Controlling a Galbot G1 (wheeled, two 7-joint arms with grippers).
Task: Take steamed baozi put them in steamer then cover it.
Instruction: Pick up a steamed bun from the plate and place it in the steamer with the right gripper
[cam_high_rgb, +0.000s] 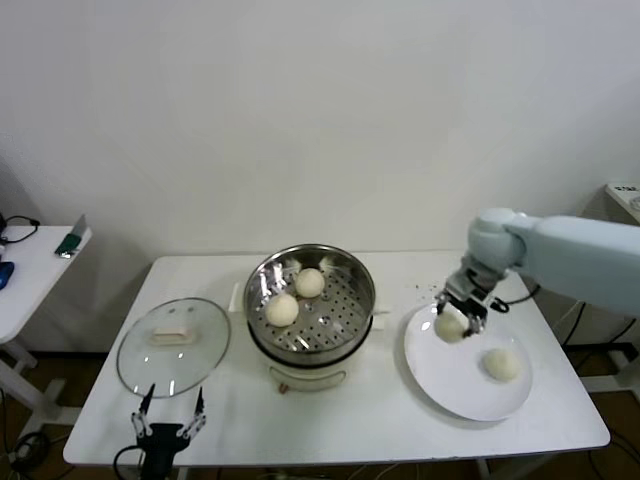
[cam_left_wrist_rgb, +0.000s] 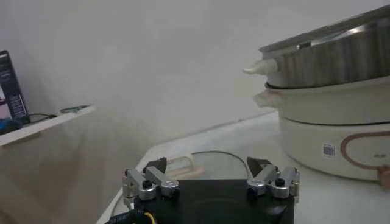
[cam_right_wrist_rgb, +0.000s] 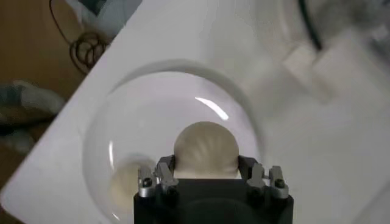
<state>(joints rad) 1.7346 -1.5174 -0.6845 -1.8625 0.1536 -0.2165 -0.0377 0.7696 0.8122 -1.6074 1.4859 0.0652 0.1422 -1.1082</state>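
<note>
The steel steamer (cam_high_rgb: 355, 275) stands mid-table on its white pot base and holds two steamed baozi (cam_high_rgb: 282, 310) (cam_high_rgb: 309, 283). On the white plate (cam_high_rgb: 460, 395) at the right lies one more baozi (cam_high_rgb: 503, 364). My right gripper (cam_high_rgb: 452, 322) is shut on another baozi (cam_right_wrist_rgb: 205, 149) at the plate's far left part; its fingers press both sides of the bun, and the bun is lifted clear of the plate. My left gripper (cam_high_rgb: 170, 412) waits open at the table's front left edge, with nothing between its fingers. The glass lid (cam_high_rgb: 174, 345) lies flat just beyond it.
A side table (cam_high_rgb: 30, 270) with small items stands to the far left. The steamer's base (cam_left_wrist_rgb: 341, 137) rises close to the left gripper (cam_left_wrist_rgb: 207, 167). A white wall runs behind the table.
</note>
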